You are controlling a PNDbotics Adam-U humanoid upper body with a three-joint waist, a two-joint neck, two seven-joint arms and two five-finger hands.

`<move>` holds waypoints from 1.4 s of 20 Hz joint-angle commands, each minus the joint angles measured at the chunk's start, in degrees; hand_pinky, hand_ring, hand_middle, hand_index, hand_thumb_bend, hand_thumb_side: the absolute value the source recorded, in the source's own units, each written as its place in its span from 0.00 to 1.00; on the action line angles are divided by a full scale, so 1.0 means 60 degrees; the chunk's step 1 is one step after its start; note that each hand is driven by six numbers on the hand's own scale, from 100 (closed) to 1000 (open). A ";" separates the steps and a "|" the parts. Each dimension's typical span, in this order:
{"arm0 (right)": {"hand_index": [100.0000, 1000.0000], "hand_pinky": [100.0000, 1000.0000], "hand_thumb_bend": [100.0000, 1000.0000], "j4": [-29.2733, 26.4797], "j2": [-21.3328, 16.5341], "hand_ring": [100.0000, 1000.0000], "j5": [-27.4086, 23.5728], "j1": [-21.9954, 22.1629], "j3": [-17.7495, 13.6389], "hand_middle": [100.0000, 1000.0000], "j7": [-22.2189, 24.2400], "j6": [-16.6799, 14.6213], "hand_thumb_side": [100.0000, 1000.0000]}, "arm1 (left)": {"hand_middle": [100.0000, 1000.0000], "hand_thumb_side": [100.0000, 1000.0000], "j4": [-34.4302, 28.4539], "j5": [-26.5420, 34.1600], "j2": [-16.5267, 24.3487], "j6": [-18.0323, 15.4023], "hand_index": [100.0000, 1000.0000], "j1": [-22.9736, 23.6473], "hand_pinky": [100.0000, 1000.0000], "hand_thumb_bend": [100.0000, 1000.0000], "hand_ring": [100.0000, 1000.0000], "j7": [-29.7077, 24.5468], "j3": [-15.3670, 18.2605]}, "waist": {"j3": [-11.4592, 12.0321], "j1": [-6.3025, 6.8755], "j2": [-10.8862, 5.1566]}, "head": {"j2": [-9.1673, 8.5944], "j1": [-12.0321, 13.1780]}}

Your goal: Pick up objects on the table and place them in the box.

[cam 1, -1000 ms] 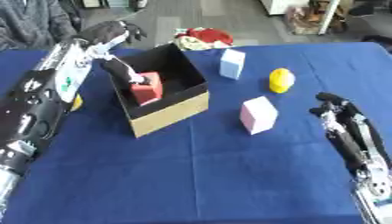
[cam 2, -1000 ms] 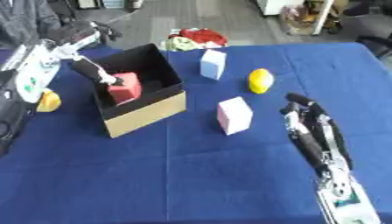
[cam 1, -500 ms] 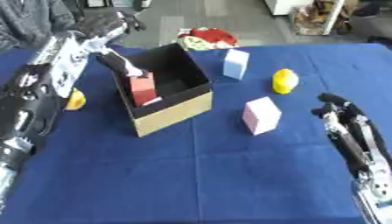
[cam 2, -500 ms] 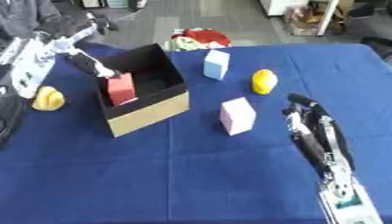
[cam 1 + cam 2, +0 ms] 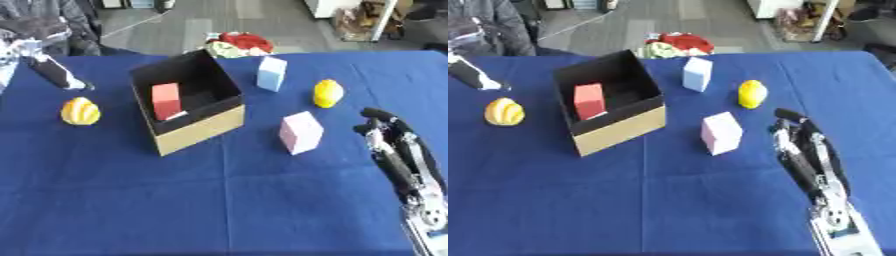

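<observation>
Left of the cardboard box (image 5: 197, 122), which holds a red block (image 5: 165, 100), the left robot hand (image 5: 54, 75) hangs released above a yellow-orange bread roll, likely the next pick, while right of it the right robot hand (image 5: 385, 131) rests relaxed near a pink block (image 5: 300, 132).

Open cardboard box (image 5: 197, 131): one, centre left. Red block (image 5: 165, 100): one, inside it. Pink block (image 5: 300, 132): one, centre. Pale blue block (image 5: 270, 73): one, upper centre. Yellow rounded items: two, one at left (image 5: 80, 110), one at right (image 5: 327, 93). Red-and-green bundle (image 5: 236, 44): one, top edge.
</observation>
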 commanded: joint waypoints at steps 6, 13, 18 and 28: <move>0.79 0.80 0.00 -0.0118 -0.0136 0.68 0.0013 -0.0082 -0.0065 0.77 -0.0024 -0.0002 0.52 | 0.72 0.19 0.1990 -0.1373 -0.0289 0.0561 0.85 -0.0309 0.78 0.44 0.71 0.0748 0.0636 | -0.0055 0.0070 -0.0133 | 0.0038 0.0030; 0.79 0.80 0.00 -0.0115 -0.0124 0.68 -0.0020 -0.0095 -0.0034 0.77 0.0002 -0.0002 0.52 | 0.71 0.15 0.2806 -0.2001 -0.0542 0.1229 0.84 -0.0356 0.77 0.36 0.69 0.1766 0.0959 | -0.0176 0.0046 -0.0094 | 0.0038 0.0070; 0.79 0.80 0.00 -0.0116 -0.0121 0.68 -0.0033 -0.0112 -0.0025 0.77 0.0015 -0.0005 0.53 | 0.73 0.15 0.3259 -0.2113 -0.0593 0.1317 0.86 -0.0372 0.78 0.38 0.71 0.1506 0.1063 | -0.0227 0.0045 -0.0052 | 0.0038 0.0072; 0.79 0.80 0.00 -0.0112 -0.0104 0.69 -0.0040 -0.0146 -0.0026 0.77 0.0022 -0.0011 0.53 | 0.66 0.08 0.3345 -0.2054 -0.0684 0.1420 0.80 -0.0266 0.74 0.25 0.64 0.1543 0.1138 | -0.0240 0.0032 0.0026 | 0.0038 0.0046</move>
